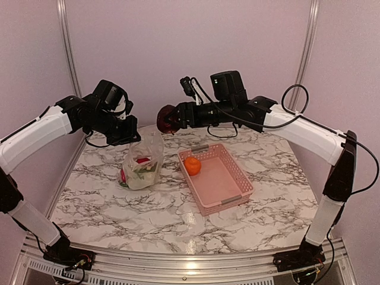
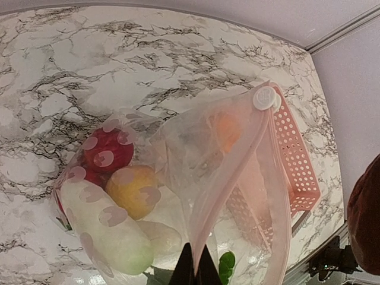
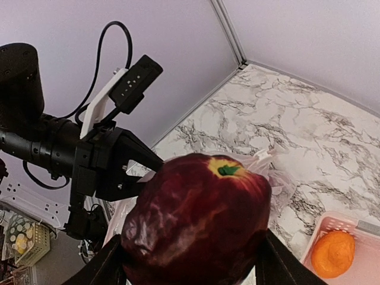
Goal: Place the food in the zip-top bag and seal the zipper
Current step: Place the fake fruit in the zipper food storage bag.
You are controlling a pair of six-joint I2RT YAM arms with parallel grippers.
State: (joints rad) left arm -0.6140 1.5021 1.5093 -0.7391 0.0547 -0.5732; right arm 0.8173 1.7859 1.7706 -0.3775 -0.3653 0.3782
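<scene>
Left tool point(image 2: 193, 268): clenched. Its two dark fingertips pinch the zipper point(image 2: 230, 173), the pinkish strip along the mouth of the zip-top bag point(image 1: 143, 161), and hold that edge raised above the bench point(image 1: 119, 208). The bag's lower part rests on the bench, just left of the pink basket point(image 1: 233, 191). A white round fitting point(image 2: 265, 97) sits at the far end of the mouth strip.

Bag contents, seen through the clear film: a red ball point(image 2: 107, 148), a yellow-orange ball point(image 2: 135, 191) and a pale green elongated piece point(image 2: 113, 233), all low in the bag and pressed together. A small green leaf shape point(image 2: 225, 265) lies near the fingertips.

Right tool point(image 3: 193, 266): grasping a dark red apple point(image 3: 199, 217), one finger on each side, green stem stub facing the wrist camera. The apple is held in the air, above the bench and near the bag's raised mouth, on its right side.

Basket: one orange fruit point(image 1: 192, 165) lies in its far left corner.
</scene>
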